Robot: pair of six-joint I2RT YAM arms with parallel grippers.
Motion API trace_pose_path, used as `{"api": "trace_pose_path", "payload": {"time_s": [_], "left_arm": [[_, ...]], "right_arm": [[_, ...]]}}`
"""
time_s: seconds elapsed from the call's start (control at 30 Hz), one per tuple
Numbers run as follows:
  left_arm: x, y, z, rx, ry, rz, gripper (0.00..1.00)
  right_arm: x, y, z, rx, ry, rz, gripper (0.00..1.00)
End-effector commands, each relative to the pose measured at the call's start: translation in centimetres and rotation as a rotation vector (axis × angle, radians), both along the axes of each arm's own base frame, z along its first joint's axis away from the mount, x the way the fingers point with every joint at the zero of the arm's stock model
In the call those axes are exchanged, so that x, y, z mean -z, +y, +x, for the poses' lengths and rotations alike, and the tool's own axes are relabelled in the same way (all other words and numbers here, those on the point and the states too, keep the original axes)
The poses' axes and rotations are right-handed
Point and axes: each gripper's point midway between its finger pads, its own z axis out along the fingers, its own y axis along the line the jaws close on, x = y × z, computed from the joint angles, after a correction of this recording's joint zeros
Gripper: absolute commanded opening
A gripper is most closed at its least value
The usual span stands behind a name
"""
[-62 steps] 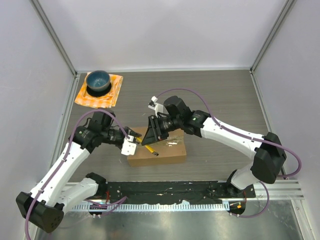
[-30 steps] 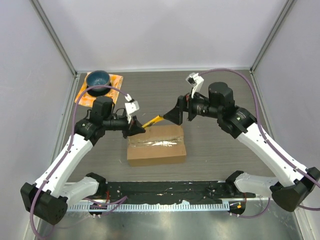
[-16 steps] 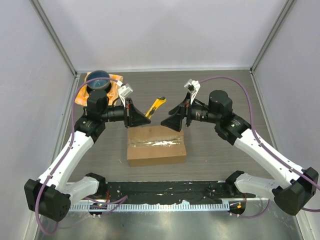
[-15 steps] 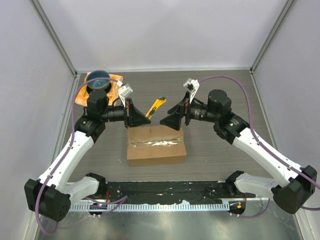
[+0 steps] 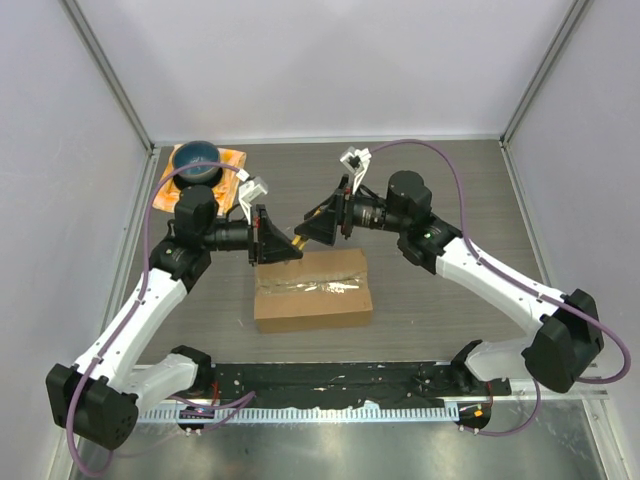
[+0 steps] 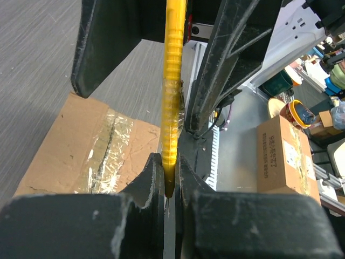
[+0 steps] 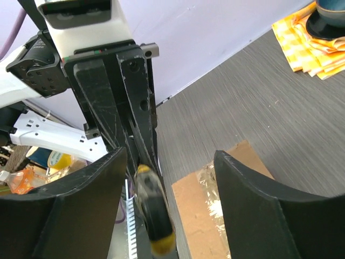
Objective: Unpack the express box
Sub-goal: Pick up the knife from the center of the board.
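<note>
Yellow knife [image 6: 171, 108] — clamped in L tool [image 6: 170, 162], R tool [image 7: 170, 156] apart round it.

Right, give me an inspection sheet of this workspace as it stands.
Surface: grey wood-grain table.
Job's things: brown box lies flat mid-table, flaps shut, shiny tape along its top seam.
Clutter: orange cloth with a blue bowl on it, far left corner.
Grippers: left gripper shut on a yellow knife above the box's far edge; right gripper open, fingers either side of the knife's other end.
Cables: a purple cable loops off each arm, none on the box.
Surroundings: plain pale walls; a cluttered room beyond.
</note>
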Motion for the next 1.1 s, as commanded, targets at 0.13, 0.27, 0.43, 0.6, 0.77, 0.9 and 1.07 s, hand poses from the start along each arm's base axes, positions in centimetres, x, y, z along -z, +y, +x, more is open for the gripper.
{"api": "trace_pose_path", "payload": {"time_s": [0.13,0.27,0.43,0.6,0.77,0.9,1.07], "left_arm": [[-0.4,0.2,-0.9,0.034,-0.049,0.007,0.00],[-0.3,0.3,-0.8,0.021,-0.043,0.015,0.00],[-0.1,0.3,-1.0,0.024,-0.044,0.019,0.00],[-0.5,0.3,-0.9,0.031,-0.067,0.015,0.00],[-1.2,0.2,-0.9,0.039,-0.098,0.005,0.00],[-1.5,0.3,-1.2,0.043,-0.096,0.001,0.00],[-1.4,0.3,-1.3,0.047,-0.090,0.000,0.00]], "right_arm": [[-2.5,2.1,-1.0,-0.066,-0.067,0.043,0.54],[-1.6,1.6,-1.8,-0.080,-0.061,0.006,0.48],[-0.8,0.3,-2.8,-0.069,-0.074,-0.027,0.48],[-1.5,-0.2,-3.7,-0.089,-0.085,-0.015,0.49],[-2.4,0.1,-3.5,-0.088,-0.093,0.012,0.48],[-2.5,0.5,-3.7,-0.109,-0.079,0.033,0.44],[-2.1,0.7,-3.7,-0.115,-0.067,0.030,0.37]]}}
